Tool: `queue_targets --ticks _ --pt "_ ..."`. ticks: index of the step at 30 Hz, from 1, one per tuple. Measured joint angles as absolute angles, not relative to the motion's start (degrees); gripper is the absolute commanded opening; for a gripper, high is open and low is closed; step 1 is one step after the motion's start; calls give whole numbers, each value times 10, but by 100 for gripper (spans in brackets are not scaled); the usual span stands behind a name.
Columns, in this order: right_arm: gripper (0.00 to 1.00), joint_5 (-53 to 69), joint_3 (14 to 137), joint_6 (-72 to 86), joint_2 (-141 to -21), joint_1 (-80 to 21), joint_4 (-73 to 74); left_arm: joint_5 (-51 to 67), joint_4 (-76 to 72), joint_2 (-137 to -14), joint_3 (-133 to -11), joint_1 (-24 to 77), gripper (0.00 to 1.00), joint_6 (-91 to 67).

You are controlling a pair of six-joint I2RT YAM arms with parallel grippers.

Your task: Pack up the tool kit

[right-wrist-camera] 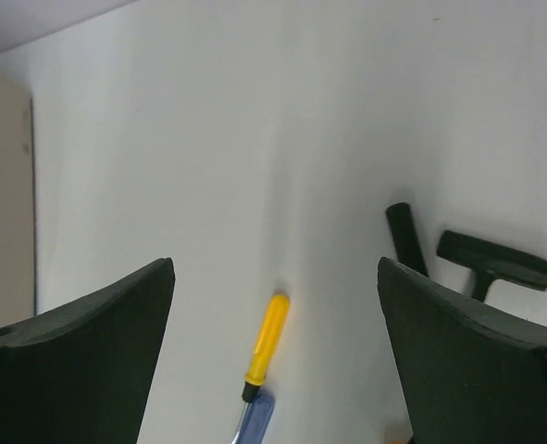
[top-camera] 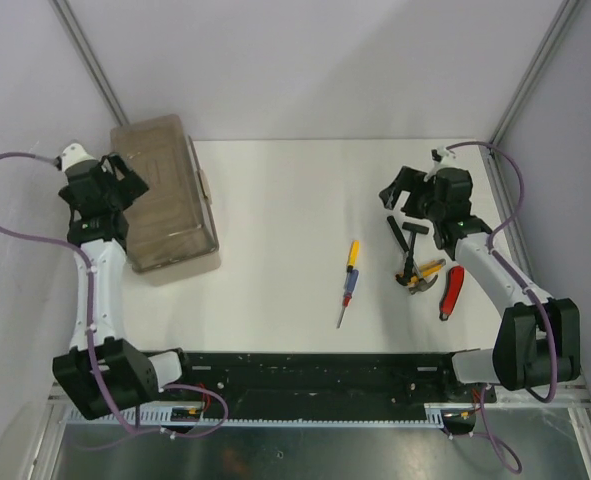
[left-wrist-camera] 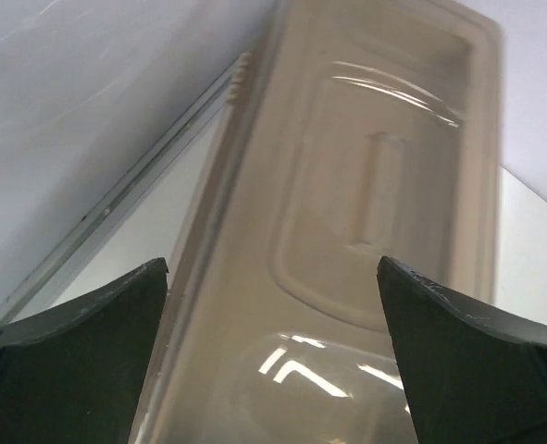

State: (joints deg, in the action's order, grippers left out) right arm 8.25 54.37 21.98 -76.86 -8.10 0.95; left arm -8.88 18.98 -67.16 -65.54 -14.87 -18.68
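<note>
The beige toolbox (top-camera: 167, 195) lies closed at the table's back left, its translucent brownish lid (left-wrist-camera: 375, 176) down. My left gripper (top-camera: 127, 182) hovers open and empty over the box's left edge, and the lid fills the left wrist view between my fingers (left-wrist-camera: 79, 361). My right gripper (top-camera: 395, 193) is open and empty above the table, at the back right. In front of it lie the black hammer (top-camera: 415, 240), the yellow-handled pliers (top-camera: 428, 270) and the red-handled tool (top-camera: 452, 290). The yellow screwdriver and the red-blue one lie apart, nearer the middle. The right wrist view shows the screwdrivers, a black handle and the hammer's head.
The white table (top-camera: 295, 200) is walled at the back and on both sides. A black rail (top-camera: 315, 370) runs along its near edge between the arm bases. The toolbox's end shows at the left edge of the right wrist view (right-wrist-camera: 0, 203).
</note>
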Motion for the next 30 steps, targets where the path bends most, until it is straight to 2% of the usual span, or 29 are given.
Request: queue_targets --ticks 8,17,22,30 --pt "93 97 548 219 -774 -111 17 -66 220 -758 -693 -226 99 -249" --pt "92 110 549 209 -776 -126 59 78 183 -868 -720 -257 99 -258" --pt "91 108 549 209 -785 -129 75 132 163 -893 -731 -258 91 -240" --pt "91 104 549 210 -796 -131 87 184 110 -898 -713 -256 86 -199"
